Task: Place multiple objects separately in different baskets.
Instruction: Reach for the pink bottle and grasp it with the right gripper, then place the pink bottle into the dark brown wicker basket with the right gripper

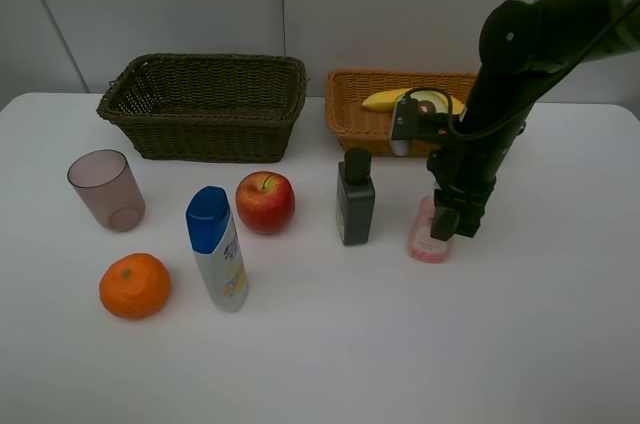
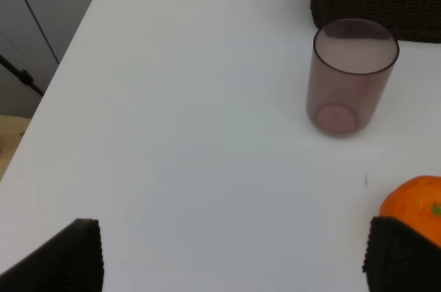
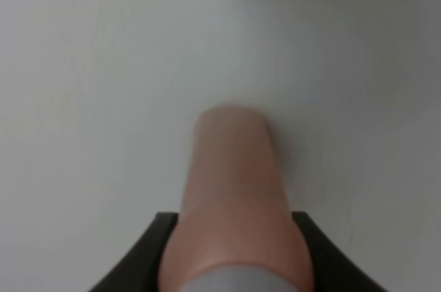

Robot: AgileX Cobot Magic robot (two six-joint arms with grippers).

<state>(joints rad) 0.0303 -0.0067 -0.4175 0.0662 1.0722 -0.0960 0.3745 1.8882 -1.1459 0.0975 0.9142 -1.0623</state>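
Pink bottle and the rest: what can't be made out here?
- pink bottle: top hidden by the right hand in exterior high; blurred and cut off in right wrist view.
- left hand: only fingertips show, at left wrist view's edge; absent from exterior high.
- orange-tan basket: one end behind the right arm, exterior high.

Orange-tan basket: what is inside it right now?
A banana and an avocado half lie inside the orange-tan basket. The right arm covers its right end, so anything there cannot be seen.
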